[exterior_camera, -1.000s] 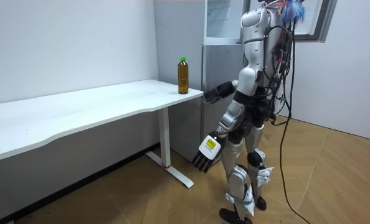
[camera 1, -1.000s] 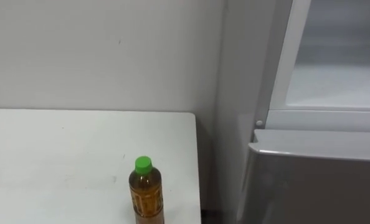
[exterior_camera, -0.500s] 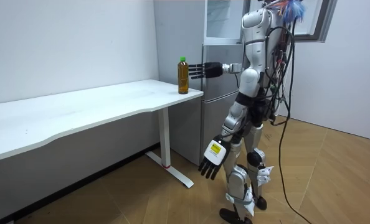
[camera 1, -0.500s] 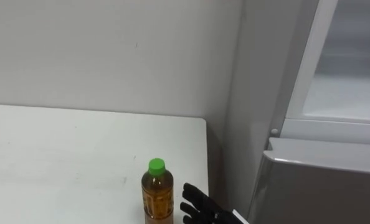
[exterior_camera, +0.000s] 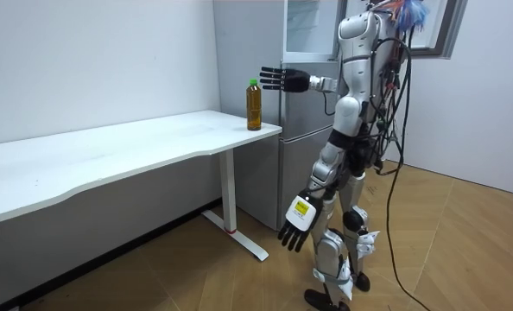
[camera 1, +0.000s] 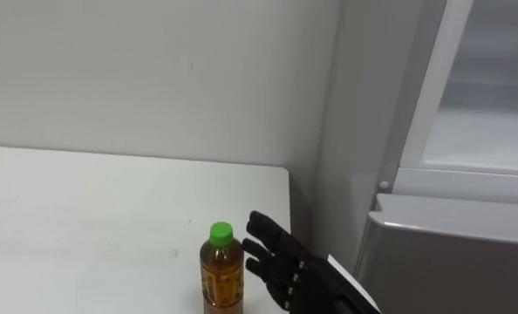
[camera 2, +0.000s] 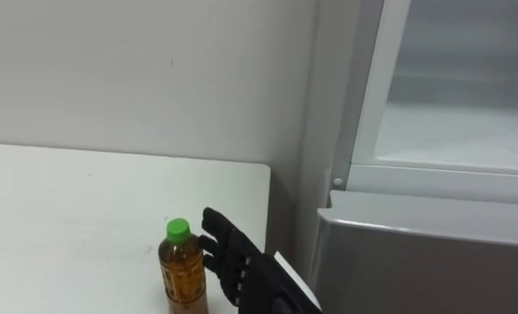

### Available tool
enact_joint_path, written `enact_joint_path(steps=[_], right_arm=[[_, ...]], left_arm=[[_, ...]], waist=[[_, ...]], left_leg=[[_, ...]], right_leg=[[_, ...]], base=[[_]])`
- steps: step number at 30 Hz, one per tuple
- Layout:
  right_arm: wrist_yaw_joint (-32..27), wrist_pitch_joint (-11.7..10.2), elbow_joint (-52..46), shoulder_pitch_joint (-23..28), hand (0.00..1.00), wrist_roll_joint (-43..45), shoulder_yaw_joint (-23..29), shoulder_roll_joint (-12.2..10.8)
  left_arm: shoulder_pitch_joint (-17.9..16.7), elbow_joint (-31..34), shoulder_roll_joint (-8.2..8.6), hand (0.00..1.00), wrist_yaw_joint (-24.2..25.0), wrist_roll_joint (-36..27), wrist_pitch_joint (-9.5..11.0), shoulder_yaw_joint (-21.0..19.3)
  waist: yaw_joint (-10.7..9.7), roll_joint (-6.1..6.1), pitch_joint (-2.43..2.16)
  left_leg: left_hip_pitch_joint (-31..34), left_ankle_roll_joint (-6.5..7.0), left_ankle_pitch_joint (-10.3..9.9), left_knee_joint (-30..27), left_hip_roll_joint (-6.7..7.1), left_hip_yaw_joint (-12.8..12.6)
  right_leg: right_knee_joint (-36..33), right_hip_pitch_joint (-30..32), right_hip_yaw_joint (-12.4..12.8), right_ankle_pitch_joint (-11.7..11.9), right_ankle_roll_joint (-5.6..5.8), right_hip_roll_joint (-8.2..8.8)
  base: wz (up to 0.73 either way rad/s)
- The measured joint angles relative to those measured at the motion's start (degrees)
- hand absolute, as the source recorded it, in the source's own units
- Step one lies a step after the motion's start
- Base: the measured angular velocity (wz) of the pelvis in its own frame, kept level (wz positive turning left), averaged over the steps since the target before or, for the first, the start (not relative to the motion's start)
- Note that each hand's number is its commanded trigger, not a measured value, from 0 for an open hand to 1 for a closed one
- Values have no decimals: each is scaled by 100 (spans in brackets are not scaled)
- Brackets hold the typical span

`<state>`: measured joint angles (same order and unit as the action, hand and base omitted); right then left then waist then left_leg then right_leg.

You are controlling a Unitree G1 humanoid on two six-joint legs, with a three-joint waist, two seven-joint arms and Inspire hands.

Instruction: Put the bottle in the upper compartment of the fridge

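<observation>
Now, left eye view: my right hand (camera 1: 281,262), fingers spread, hovers beside the upright bottle (camera 1: 221,275) on the bench (camera 1: 85,227). Room view: my left hand (exterior_camera: 296,226) hangs relaxed. Right eye view: the bottle looks full, stiff, probably slippery; I'd grip mid-body.

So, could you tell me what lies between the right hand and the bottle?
Nothing: the left eye view shows only bare table between the open right hand and the bottle.

One bottle (camera 1: 221,277), one table (camera 1: 85,209), one fridge (camera 1: 451,253) — one right robot hand (camera 1: 281,262), one left robot hand (exterior_camera: 294,226)
</observation>
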<state>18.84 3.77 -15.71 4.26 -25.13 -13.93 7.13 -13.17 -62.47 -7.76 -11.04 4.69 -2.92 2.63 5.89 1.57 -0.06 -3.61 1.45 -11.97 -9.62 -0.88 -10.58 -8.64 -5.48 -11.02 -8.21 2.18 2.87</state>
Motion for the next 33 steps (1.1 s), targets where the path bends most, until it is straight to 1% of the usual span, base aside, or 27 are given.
enact_joint_path(steps=[3,6,11,15,17,19,22,24,25,28,33], right_arm=[[11,0,-151,-44,0,-8,3,-1],[8,1,-336,-60,0,-15,7,-1],[-52,-1,-583,-129,0,-58,9,3],[-202,-1,-577,-200,0,-20,9,1],[-301,-1,-574,-229,0,96,4,-2],[-448,-1,-567,-259,0,223,5,0],[-620,-2,-541,-262,0,311,4,-2],[-703,-2,-494,-323,0,311,1,-5],[-784,-9,-447,-408,0,311,-1,1],[-1044,-20,-176,-690,0,312,-9,2],[-1429,-20,-26,-778,0,511,-11,23]], left_arm=[[-4,1,-8,0,1,0,-55,-1],[-35,2,-28,0,1,1,-71,2],[-39,15,-72,0,-5,0,-75,85],[33,6,-66,0,-2,10,-74,86],[44,7,-63,0,2,114,-70,86],[44,12,-66,0,36,320,-69,80],[53,13,-57,0,49,578,-70,84],[60,13,-40,0,49,634,-73,91],[67,15,-29,0,48,634,-77,97],[91,16,-30,0,45,637,-90,153],[105,17,-26,0,45,870,-92,158]], waist=[[-25,24,-2],[-63,65,-21],[-90,91,-18],[-87,79,1],[-62,76,22],[-58,60,58],[-60,45,68],[-54,27,79],[-55,17,86],[-58,3,93],[-61,12,84]], left_leg=[[4,-1,1,-4,0,5],[4,-1,1,-3,1,11],[-1,0,0,-4,7,24],[5,0,1,-8,11,66],[4,0,0,-9,8,67],[11,0,0,-12,9,65],[54,1,0,-59,11,119],[87,1,0,-90,9,146],[115,0,0,-103,9,162],[167,0,1,-129,6,187],[202,0,1,-166,11,255]], right_leg=[[0,-2,-11,0,0,0],[0,-3,-15,0,0,0],[0,-12,-14,0,0,1],[1,-30,-17,0,0,0],[1,-29,-24,0,0,0],[2,-21,-35,0,0,0],[2,-6,-76,0,0,3],[3,3,-101,0,0,3],[2,21,-172,0,0,5],[2,54,-199,0,0,5],[2,51,-260,0,0,11]], base=[[0],[0],[1],[5],[0],[0],[8],[8],[5],[3],[8]])
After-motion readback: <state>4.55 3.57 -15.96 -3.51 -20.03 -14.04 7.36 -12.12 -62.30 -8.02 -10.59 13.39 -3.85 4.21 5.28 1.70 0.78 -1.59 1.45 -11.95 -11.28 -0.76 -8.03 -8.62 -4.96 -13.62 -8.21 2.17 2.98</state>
